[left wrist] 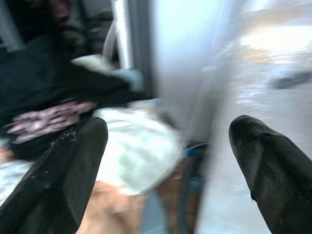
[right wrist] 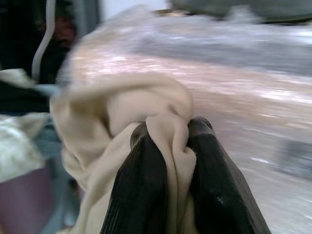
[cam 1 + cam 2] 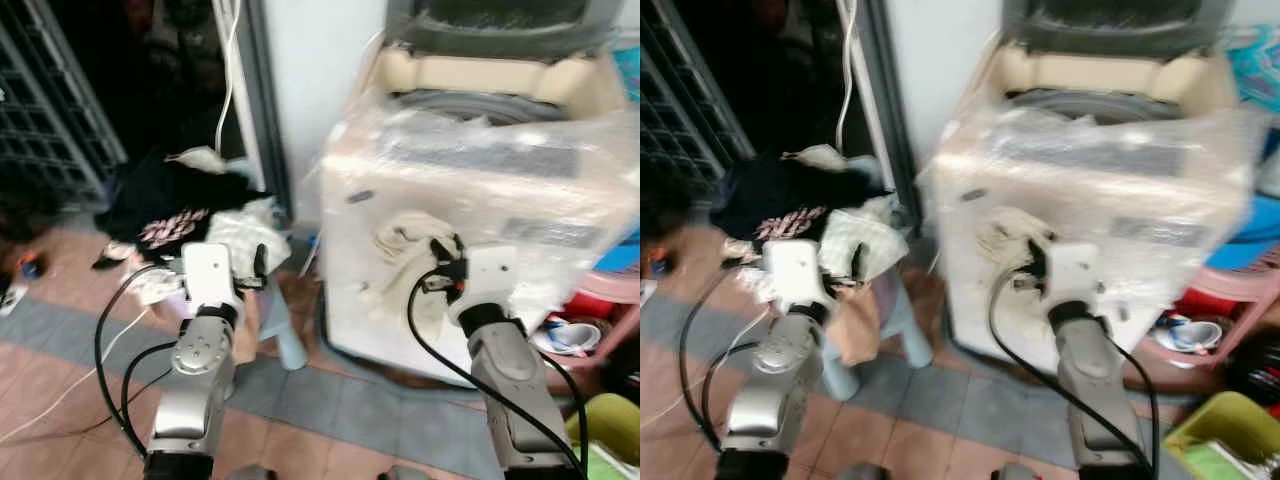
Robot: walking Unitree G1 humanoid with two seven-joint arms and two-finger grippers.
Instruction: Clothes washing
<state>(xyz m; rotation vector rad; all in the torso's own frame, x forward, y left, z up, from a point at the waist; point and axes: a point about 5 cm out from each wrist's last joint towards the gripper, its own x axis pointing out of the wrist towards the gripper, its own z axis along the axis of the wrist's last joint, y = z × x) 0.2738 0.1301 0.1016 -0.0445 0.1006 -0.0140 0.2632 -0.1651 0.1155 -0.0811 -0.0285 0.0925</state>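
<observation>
Early yet: your right gripper [image 2: 168,146] pinches a cream garment [image 2: 122,112] before the washing machine [image 3: 480,190]; your left gripper [image 1: 165,146], fingers wide, holds nothing; clothes pile [image 3: 190,215] remains.

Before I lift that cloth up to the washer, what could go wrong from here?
The right claw pinches only a thin fold of the cream cloth, so it may slip out on the way up. The hanging part could drag or catch on the plastic wrap over the washing machine. The left claw is open near the clothes pile and might snag it if you turn.
</observation>
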